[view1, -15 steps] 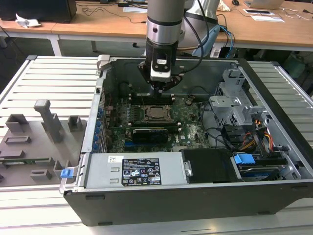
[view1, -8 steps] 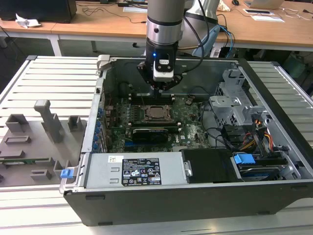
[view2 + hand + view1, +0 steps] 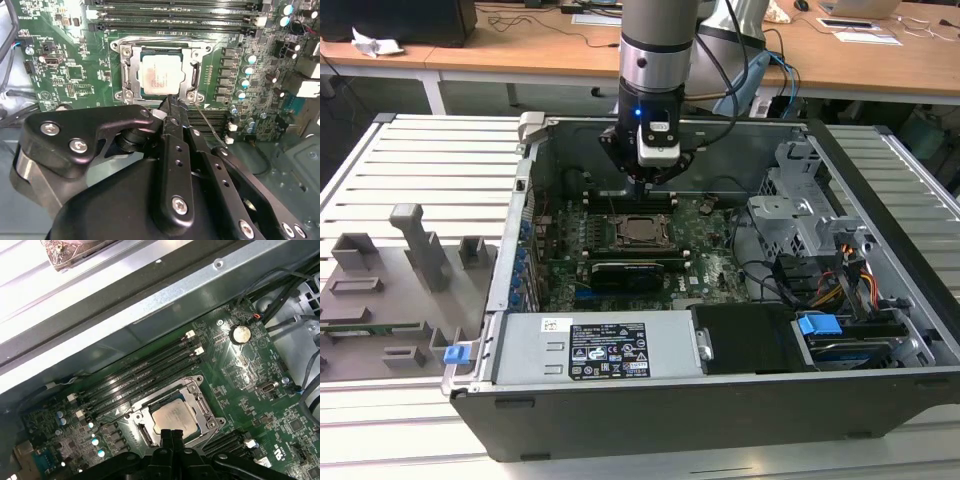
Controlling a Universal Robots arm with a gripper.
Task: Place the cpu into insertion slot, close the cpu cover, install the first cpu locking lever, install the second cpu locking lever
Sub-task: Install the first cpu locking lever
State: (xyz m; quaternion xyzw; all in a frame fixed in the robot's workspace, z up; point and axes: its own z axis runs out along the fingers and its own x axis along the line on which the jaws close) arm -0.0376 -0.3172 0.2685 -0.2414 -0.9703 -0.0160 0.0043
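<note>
Got the pincer squeezed narrow, tips together, right at the socket's near edge. Just past that, seeing the cpu seated in its slot, cpu cover down flat around it. Memory slots beyond.

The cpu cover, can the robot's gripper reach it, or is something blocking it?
Probably yes. The gripper hangs just beside the cpu cover, which lies flat around the cpu. The computer case is open on top, and nothing stands between them.
</note>
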